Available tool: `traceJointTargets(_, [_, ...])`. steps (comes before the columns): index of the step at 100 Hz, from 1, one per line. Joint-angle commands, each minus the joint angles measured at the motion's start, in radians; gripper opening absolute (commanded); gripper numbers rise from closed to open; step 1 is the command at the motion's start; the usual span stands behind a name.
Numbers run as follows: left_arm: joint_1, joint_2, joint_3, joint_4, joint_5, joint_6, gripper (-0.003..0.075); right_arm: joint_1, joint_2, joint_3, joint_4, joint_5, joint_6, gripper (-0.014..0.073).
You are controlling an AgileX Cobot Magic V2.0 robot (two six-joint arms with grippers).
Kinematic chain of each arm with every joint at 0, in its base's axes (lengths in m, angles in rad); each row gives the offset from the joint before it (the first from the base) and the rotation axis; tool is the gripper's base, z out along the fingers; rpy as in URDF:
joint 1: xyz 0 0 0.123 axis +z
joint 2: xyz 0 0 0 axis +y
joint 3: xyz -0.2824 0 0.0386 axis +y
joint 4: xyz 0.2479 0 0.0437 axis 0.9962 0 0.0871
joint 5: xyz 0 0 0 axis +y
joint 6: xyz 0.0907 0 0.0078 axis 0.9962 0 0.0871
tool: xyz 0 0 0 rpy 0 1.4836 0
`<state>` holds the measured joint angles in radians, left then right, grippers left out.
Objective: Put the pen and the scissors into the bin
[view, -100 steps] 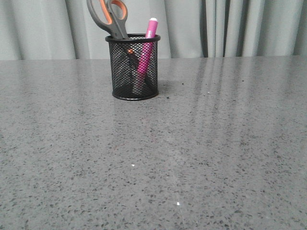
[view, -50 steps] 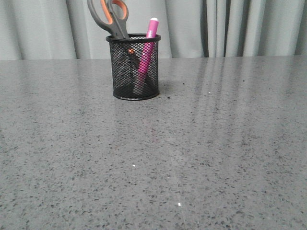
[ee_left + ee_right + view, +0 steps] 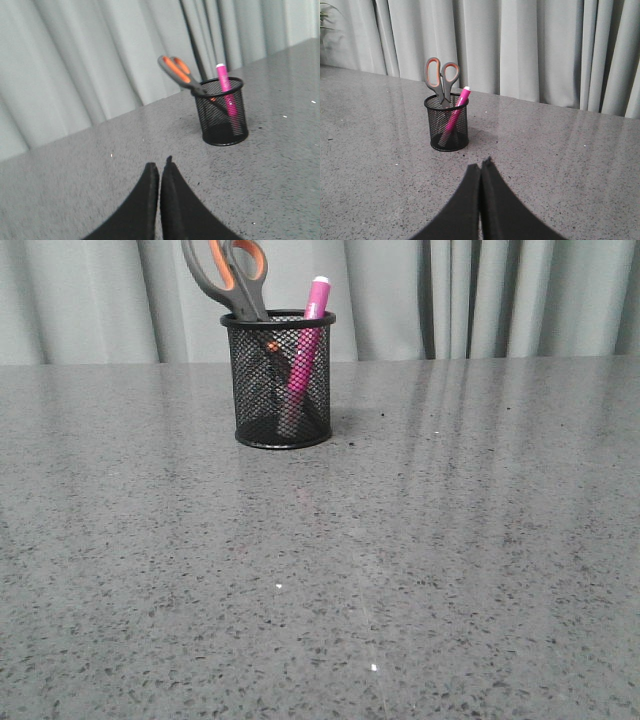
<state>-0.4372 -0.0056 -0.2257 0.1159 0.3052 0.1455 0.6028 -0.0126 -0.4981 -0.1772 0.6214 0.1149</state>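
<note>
The black wire-mesh bin [image 3: 281, 380] stands upright at the back of the grey table. The grey scissors [image 3: 228, 275] stand in it, their orange-lined loops above the rim. The magenta pen [image 3: 305, 345] leans inside it, its tip above the rim. All three also show in the left wrist view, bin [image 3: 222, 112], scissors [image 3: 180, 74] and pen [image 3: 224, 85], and in the right wrist view, bin [image 3: 448, 123], scissors [image 3: 440, 77] and pen [image 3: 455, 112]. My left gripper [image 3: 159, 165] and right gripper [image 3: 480, 165] are shut and empty, well short of the bin. Neither gripper shows in the front view.
A pale grey curtain [image 3: 480, 295] hangs behind the table's far edge. The speckled grey tabletop [image 3: 400, 570] stretches in front of and beside the bin. A bit of green plant [image 3: 326, 12] shows at the far corner in the right wrist view.
</note>
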Motion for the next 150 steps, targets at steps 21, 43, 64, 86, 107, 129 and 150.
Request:
traceJointTargets(21, [0.260,-0.019,0.228,-0.156,-0.254,0.007,-0.0019,-0.003,0.028,-0.020,-0.006,-0.081,-0.012,-0.0069])
traceJointTargets(43, [0.405,-0.020,0.272,-0.204,-0.092,0.007,-0.0019,-0.003,0.028,-0.020,-0.006,-0.081,-0.012,-0.0069])
traceJointTargets(64, [0.454,-0.031,0.272,-0.209,-0.026,0.007,-0.0019,-0.003,0.028,-0.020,-0.006,-0.081,-0.012,-0.0069])
traceJointTargets(86, [0.455,-0.031,0.272,-0.209,-0.027,0.007,-0.0019,-0.003,0.028,-0.020,-0.006,-0.081,-0.012,-0.0069])
traceJointTargets(107, [0.455,-0.031,0.272,-0.209,-0.027,0.007,-0.0019,-0.003,0.028,-0.020,-0.006,-0.081,-0.012,-0.0069])
traceJointTargets(129, [0.455,-0.031,0.272,-0.209,-0.027,0.007,-0.0019,-0.003,0.028,-0.020,-0.006,-0.081,-0.012,-0.0069])
traceJointTargets(150, [0.455,-0.031,0.272,-0.209,-0.027,0.007,-0.0019,-0.062,0.030,0.092,-0.086,-0.168,0.037,-0.0069])
